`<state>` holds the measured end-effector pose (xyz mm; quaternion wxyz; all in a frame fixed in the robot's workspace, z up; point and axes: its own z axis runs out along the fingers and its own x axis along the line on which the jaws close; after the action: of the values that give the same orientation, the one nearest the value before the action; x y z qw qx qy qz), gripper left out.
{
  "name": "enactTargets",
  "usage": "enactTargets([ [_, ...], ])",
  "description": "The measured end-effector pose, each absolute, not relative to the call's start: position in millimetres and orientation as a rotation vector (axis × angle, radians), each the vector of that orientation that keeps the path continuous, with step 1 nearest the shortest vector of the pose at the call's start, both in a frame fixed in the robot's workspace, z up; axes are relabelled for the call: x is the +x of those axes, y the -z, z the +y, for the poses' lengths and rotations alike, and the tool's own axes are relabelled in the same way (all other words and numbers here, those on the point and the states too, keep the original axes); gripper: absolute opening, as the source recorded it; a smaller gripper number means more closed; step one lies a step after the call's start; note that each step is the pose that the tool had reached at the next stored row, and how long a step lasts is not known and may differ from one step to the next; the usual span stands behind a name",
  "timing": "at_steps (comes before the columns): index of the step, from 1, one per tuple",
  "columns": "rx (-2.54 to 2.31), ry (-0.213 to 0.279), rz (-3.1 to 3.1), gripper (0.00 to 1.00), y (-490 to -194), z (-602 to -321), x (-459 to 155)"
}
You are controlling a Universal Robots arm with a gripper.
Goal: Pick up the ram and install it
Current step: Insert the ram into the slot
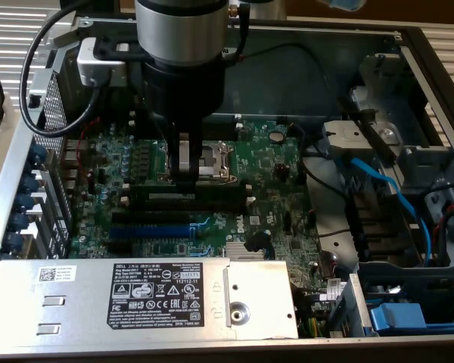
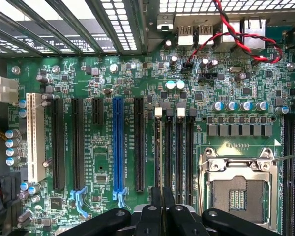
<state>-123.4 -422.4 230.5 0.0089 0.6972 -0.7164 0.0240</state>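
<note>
Black two-finger gripper point(image 2: 162, 209) pinching thin dark ram stick point(image 2: 158, 162) edge-on, stick running 12-to-6 o'clock over black memory slots point(image 2: 179, 152).

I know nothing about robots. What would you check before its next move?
1. The gripper is shut on the memory stick: ok.
2. The stick runs parallel with the black memory slots: ok.
3. The white end clips are open: cannot tell.
4. The stick is over the intended slot: cannot tell.
5. The red and black wires lie away from the gripper: ok.
</note>
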Motion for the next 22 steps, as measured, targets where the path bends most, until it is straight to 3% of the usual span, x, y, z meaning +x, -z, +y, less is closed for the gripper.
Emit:
enactTargets([
  [22,2.178,-0.075,-2.238,0.12,-228.6,-422.4,-123.4],
])
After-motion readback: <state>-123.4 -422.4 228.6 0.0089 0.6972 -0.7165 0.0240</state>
